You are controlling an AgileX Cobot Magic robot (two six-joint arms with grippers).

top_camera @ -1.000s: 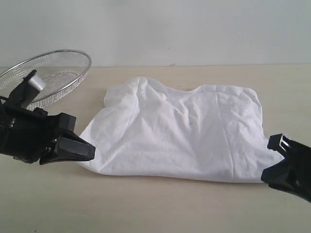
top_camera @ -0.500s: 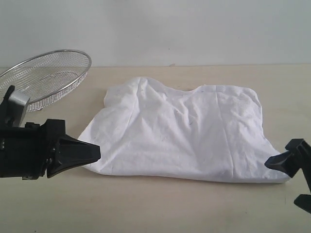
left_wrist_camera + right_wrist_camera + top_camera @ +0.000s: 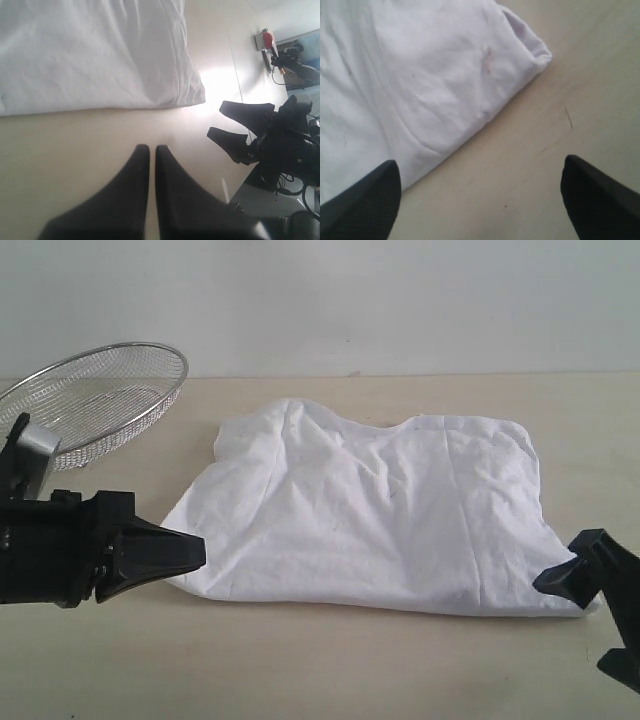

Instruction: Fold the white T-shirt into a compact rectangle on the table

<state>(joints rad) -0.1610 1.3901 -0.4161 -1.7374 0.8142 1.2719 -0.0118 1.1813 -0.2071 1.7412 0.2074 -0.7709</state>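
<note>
t-shirt lies on table between left tool and right tool.

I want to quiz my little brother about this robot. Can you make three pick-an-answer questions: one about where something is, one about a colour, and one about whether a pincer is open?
1. Where is the wire-mesh basket compared with the T-shirt?
A. on top of it
B. apart from it, on the table
C. under it

2. What colour is the T-shirt?
A. white
B. green
C. black

3. How is the right pincer?
A. shut on the T-shirt
B. open, holding nothing
C. shut, holding nothing

Answers:
1 B, bare table shows between the basket and the shirt.
2 A, the cloth looks white.
3 B, its fingers stand wide apart beside the shirt's corner.
</note>
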